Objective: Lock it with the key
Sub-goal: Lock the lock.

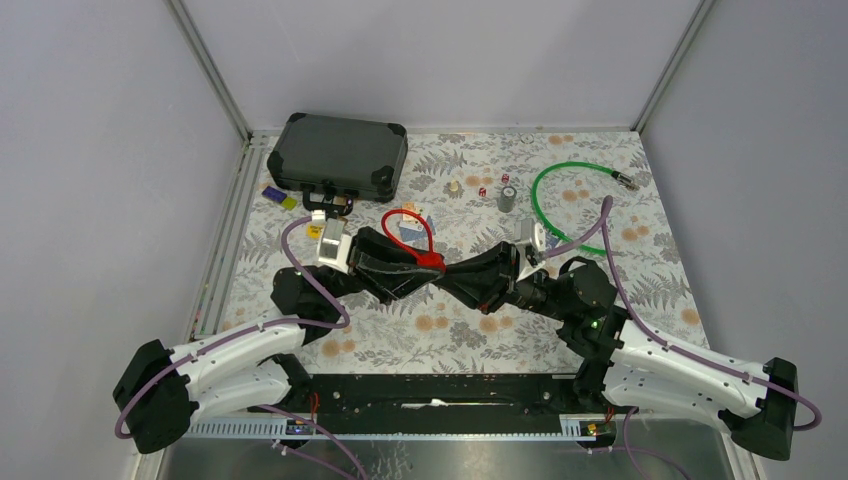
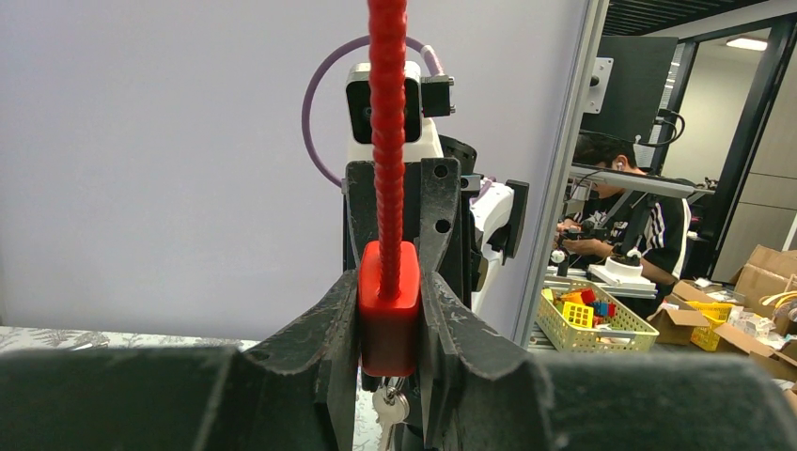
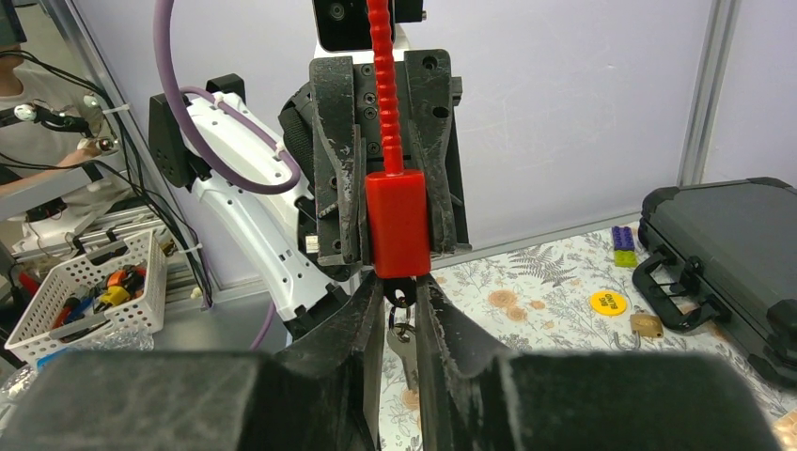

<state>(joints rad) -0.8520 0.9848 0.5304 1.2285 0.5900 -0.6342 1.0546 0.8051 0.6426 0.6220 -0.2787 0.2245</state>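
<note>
Pinching the red cable padlock (image 3: 398,225) by its two flat sides, the left gripper (image 2: 388,324) has the body clamped between its fingers and held up off the table; the ribbed red cable (image 1: 408,222) runs out of the top of the body, away from the fingertips, and loops back over that arm; straight below the lock, a small silver key (image 2: 390,406) hangs from a ring at the keyhole end.

Facing it tip to tip comes the right gripper (image 3: 399,303); its fingers stand narrow on either side of the key and ring, just under the lock body; whether the pads are actually biting the key, I cannot tell.

By the look of it, the lock is light, hard, smooth plastic, so it could slip or twist if squeezed off-centre; the broad side faces are the right hold, and that is where the left has it. The key looks thin and stiff and free to swing on its ring; my call is to take it by the flat bow, faces against the pads, so it can be turned without skidding.

Beyond the right gripper's tips, off on the floral tabletop (image 3: 526,282), sits a black hard case (image 3: 724,244), with a small brass padlock (image 3: 645,324) and a yellow disc (image 3: 609,302) near its handle.
</note>
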